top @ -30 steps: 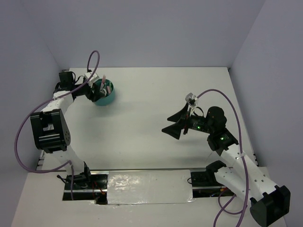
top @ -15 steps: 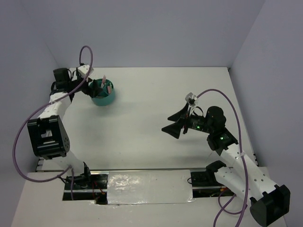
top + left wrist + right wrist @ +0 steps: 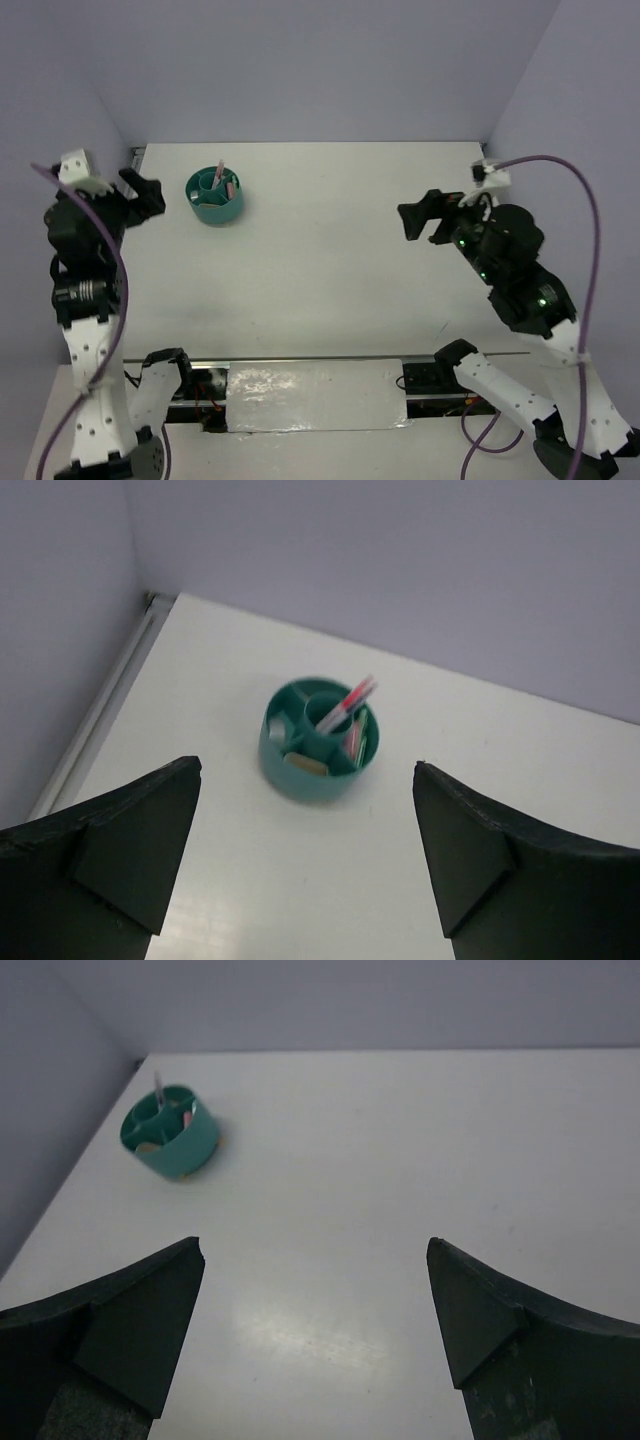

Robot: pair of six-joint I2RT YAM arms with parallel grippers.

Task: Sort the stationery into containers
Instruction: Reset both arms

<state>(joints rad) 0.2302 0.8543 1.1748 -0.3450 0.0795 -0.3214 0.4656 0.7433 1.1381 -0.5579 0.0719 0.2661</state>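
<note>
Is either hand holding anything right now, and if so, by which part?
Nothing is held. The left hand and the right hand are both open and empty, apart from the teal organizer, where the pens stand.

I see the teal organizer (image 3: 170,1143) at 10 o'clock on the bench (image 3: 380,1160), a pen (image 3: 158,1085) upright inside. Right pincer (image 3: 313,1250) spread wide, empty.

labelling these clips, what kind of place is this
Likely a robot lab test cell: white table boxed by plain panels, left arm and right arm bolted at its edge, teal organizer of stationery.
</note>
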